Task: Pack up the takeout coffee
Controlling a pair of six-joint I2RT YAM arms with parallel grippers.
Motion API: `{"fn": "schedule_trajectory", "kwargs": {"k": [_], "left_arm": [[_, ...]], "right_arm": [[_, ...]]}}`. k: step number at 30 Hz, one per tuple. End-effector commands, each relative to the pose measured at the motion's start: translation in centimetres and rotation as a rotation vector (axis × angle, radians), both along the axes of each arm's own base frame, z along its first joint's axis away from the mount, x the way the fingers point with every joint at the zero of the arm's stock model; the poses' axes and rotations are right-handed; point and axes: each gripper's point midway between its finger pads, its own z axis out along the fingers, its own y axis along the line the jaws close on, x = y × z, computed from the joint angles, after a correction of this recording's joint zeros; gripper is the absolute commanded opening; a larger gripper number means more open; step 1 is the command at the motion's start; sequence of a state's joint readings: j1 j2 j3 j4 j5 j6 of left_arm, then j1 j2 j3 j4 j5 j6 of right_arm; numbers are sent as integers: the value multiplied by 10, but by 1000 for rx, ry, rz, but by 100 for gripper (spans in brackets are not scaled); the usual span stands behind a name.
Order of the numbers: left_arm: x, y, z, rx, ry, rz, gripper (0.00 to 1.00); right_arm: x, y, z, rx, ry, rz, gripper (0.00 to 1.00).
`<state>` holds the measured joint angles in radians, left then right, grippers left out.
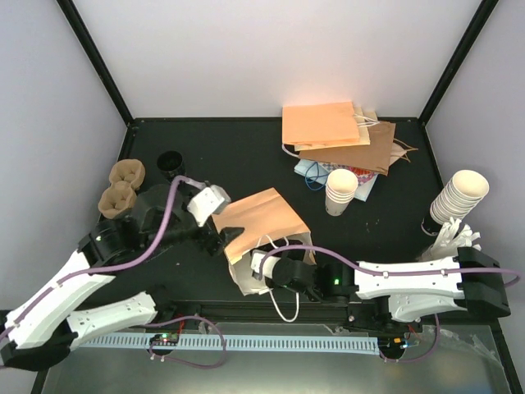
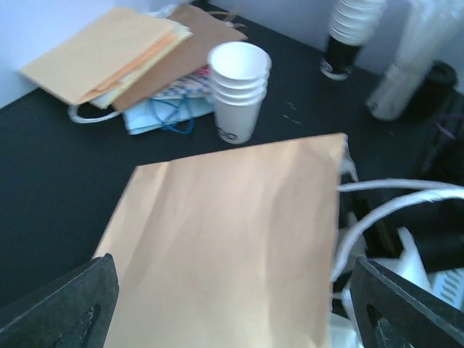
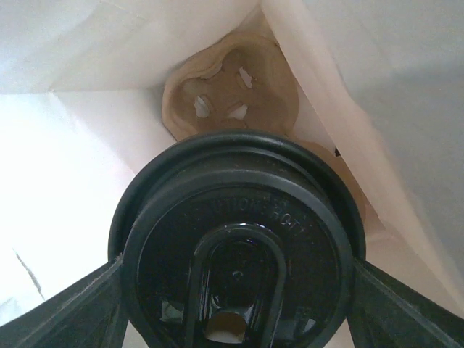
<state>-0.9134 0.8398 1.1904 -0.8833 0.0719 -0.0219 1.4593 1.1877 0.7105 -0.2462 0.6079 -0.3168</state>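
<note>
A tan paper bag (image 1: 264,215) with white handles lies on its side near the front of the black table, mouth toward the arms. My right gripper (image 1: 261,272) reaches into that mouth. In the right wrist view it (image 3: 235,270) is shut on the takeout coffee (image 3: 239,217), whose black lid fills the space between both fingers. Deeper inside the bag (image 3: 80,159) lies a brown pulp carrier (image 3: 228,90). My left gripper (image 1: 220,238) hovers at the bag's left side, and in its own view it (image 2: 232,270) is open above the bag's upper panel (image 2: 232,217), holding nothing.
A short stack of lidless white cups (image 1: 341,190) (image 2: 238,87) stands behind the bag. Flat paper bags (image 1: 332,131) are piled at the back. Pulp carriers (image 1: 121,189) and a black lid stack (image 1: 171,162) sit at the left, and a leaning cup stack (image 1: 458,197) at the right.
</note>
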Motion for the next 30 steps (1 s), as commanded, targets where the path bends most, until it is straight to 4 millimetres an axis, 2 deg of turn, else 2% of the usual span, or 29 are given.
{"fn": "schedule_trajectory", "kwargs": {"k": [1, 6, 10, 15, 18, 30], "left_arm": [[30, 29, 10, -79, 70, 217, 91], [92, 77, -47, -112, 319, 475, 90], [124, 87, -96, -136, 477, 545, 87], [140, 80, -144, -95, 663, 558, 79], [147, 82, -168, -66, 700, 587, 78], [157, 75, -226, -34, 821, 586, 78]], "right_arm": [[4, 16, 16, 38, -61, 6, 79], [4, 26, 19, 50, -81, 32, 79], [3, 35, 20, 64, -93, 58, 79], [4, 45, 17, 88, -105, 60, 79], [5, 49, 14, 105, -115, 60, 79], [-3, 62, 10, 173, -58, 93, 79]]}}
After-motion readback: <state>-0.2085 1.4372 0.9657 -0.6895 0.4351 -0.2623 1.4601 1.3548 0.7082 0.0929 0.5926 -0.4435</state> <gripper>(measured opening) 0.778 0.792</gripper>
